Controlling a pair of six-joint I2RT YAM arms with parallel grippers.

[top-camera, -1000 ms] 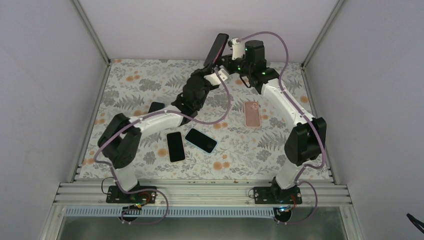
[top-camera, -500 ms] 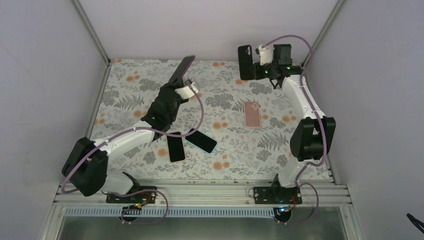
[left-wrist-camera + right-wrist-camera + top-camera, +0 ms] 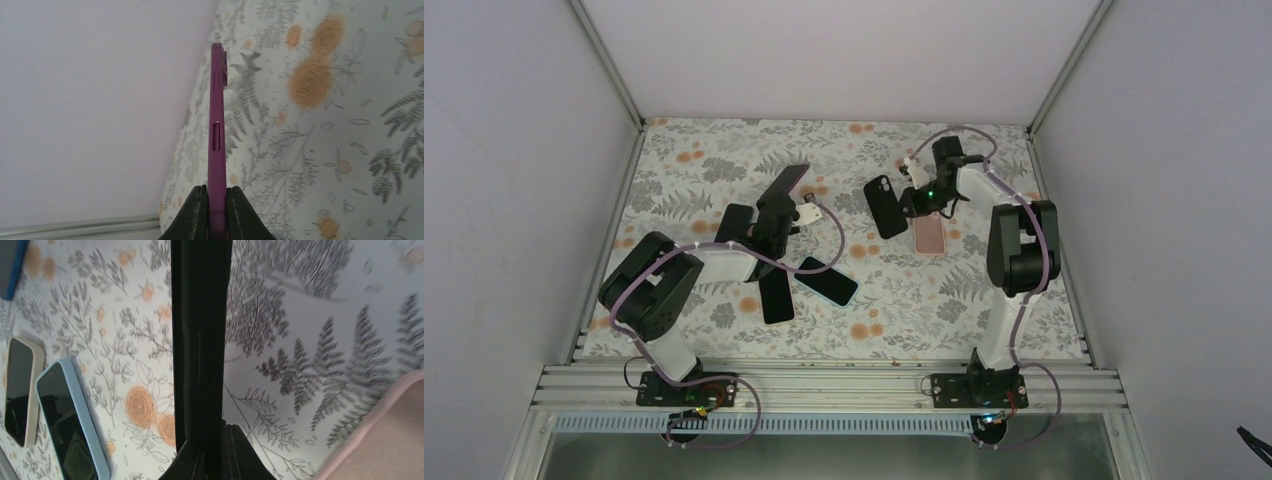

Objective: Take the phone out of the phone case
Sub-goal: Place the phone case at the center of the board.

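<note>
The purple phone [image 3: 217, 115] shows edge-on in the left wrist view, with side buttons and a camera bump, and my left gripper [image 3: 217, 194] is shut on its lower end. From above the phone [image 3: 784, 188] is a dark slab tilted over the mat's left-centre, with the left gripper [image 3: 776, 222] below it. The black phone case [image 3: 884, 205], with its camera cutout, hangs at the mat's centre-right in my right gripper [image 3: 910, 198]. In the right wrist view the case [image 3: 200, 315] stands edge-on, the right gripper [image 3: 211, 440] shut on it just above the mat.
A pink case [image 3: 928, 228] lies right beside the black case and shows at the corner [image 3: 390, 440]. A blue-cased phone [image 3: 826, 281], a black phone [image 3: 775, 293] and another dark slab [image 3: 736, 218] lie near the left arm. Metal rail at the near edge.
The grippers, together on one cased phone up at the back, have parted. The left carried the phone down and left; the right swung the empty case down beside the pink case.
</note>
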